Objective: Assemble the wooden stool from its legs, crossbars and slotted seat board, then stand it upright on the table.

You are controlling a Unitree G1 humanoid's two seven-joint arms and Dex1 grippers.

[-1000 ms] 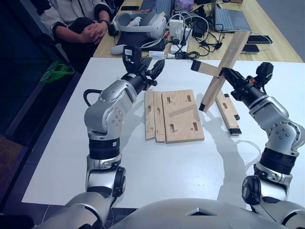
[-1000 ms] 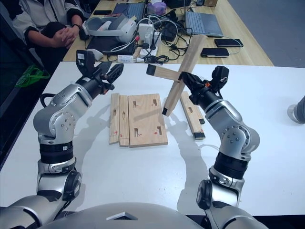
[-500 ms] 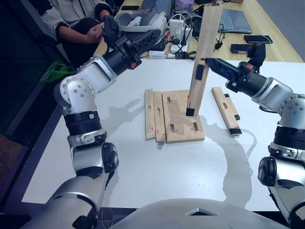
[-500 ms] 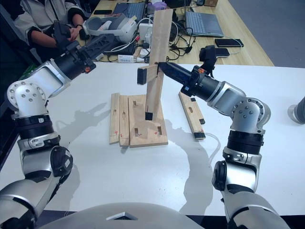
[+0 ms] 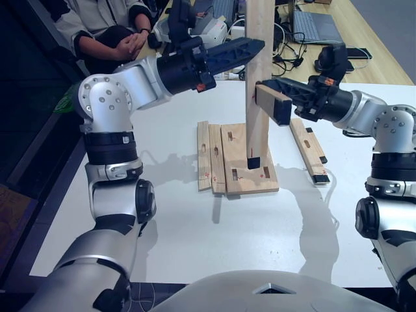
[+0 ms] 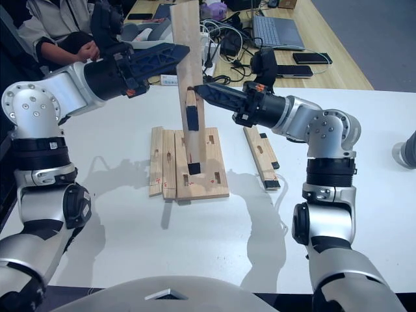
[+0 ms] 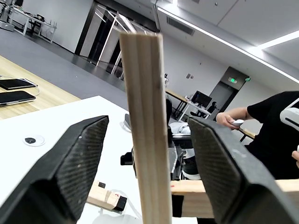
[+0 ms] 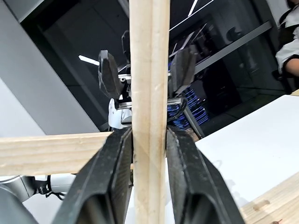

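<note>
Right gripper (image 8: pixel 149 134) pinched the leg (image 5: pixel 259 78) upright over the seat board (image 5: pixel 235 177), toward the table's (image 5: pixel 162 214) far edge — left gripper (image 7: pixel 147 140) spread around it.

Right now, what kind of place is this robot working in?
Probably an office or lab workroom: behind the white table stands a wooden desk with a laptop, phones and tangled cables, and the left wrist view looks into a large hall with ceiling strip lights.

Silver arms (image 5: pixel 107 97), black joints, black textured end effectors (image 5: pixel 249 47).
</note>
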